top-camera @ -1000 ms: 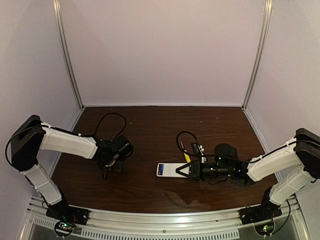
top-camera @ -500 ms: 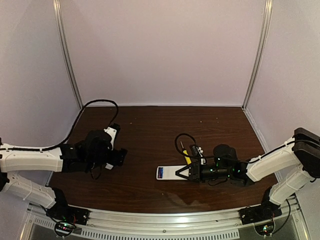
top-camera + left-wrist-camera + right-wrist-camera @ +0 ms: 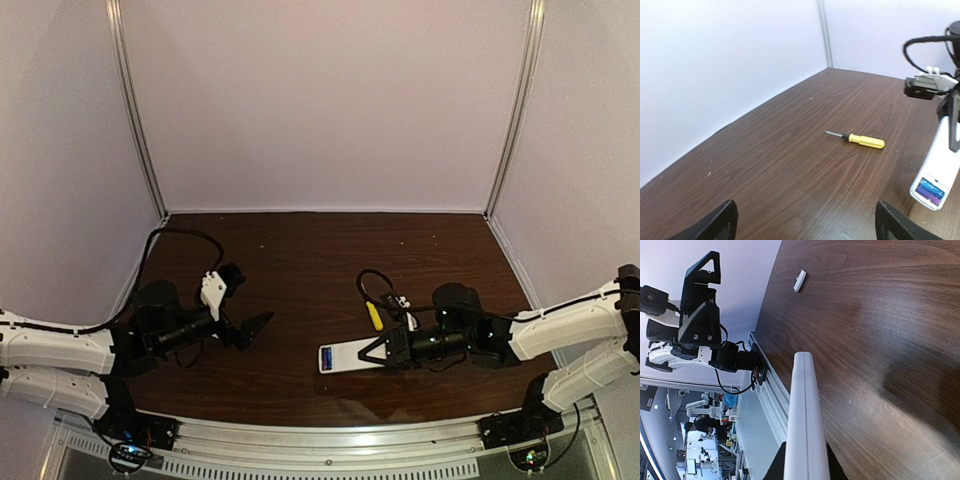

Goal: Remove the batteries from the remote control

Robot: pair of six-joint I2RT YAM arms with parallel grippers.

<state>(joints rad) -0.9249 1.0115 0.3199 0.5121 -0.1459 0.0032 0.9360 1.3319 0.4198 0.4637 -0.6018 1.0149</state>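
The white remote control (image 3: 343, 357) is held level a little above the table, with its open compartment at its left end facing up. The dark blue-purple batteries (image 3: 327, 358) sit in that compartment; they also show in the left wrist view (image 3: 931, 189). My right gripper (image 3: 376, 351) is shut on the remote's right part, one finger above and one below. The right wrist view shows the remote (image 3: 804, 415) edge-on between the fingers. My left gripper (image 3: 252, 326) is open and empty, pointing right toward the remote (image 3: 941, 165), a hand-length away from it.
A yellow-handled screwdriver (image 3: 374, 316) lies on the table just behind the remote; it also shows in the left wrist view (image 3: 863, 140). A small white cover piece (image 3: 799, 281) lies on the table toward the left arm (image 3: 700, 315). White walls enclose the table.
My left arm has swung up and round, so its open gripper now points right toward the remote. My right gripper has shifted slightly right with the remote.
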